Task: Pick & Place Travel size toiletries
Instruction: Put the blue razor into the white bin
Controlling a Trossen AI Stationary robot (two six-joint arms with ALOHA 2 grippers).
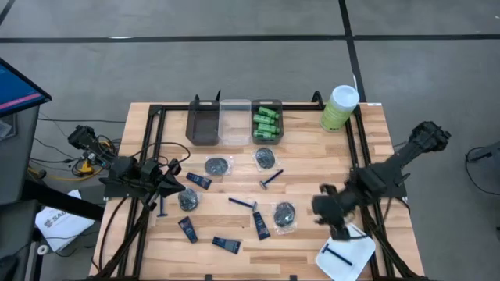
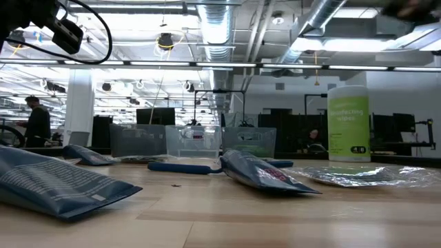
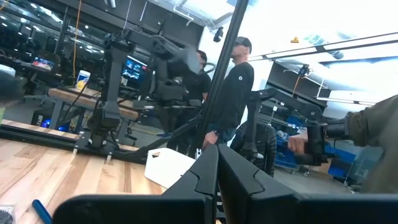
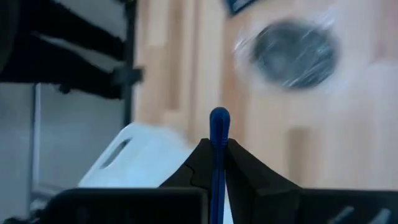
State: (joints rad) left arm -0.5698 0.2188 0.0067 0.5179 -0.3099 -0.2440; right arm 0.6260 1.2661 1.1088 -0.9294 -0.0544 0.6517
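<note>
The table (image 1: pixel 312 148) carries a white tray (image 1: pixel 355 261) just below the right gripper (image 1: pixel 326 209), whose fingers are clamped on a blue razor (image 4: pixel 218 146). A grey packet (image 1: pixel 284 215) lies just beside that gripper, with tubes (image 1: pixel 261 225) and other razors beyond. The left gripper (image 1: pixel 173 187) is closed on nothing, a packet (image 1: pixel 188 200) just beside it.

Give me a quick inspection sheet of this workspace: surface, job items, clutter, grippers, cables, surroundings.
Surface: wooden table, black frame.
Job's things: green bottles in the right bin; grey packets, navy tubes and razors loose on the table.
Clutter: wipes canister, white tray.
Grippers: right gripper shut on a blue razor; left gripper shut, empty.
Cables: bundle left of the table.
Surroundings: people standing behind.
</note>
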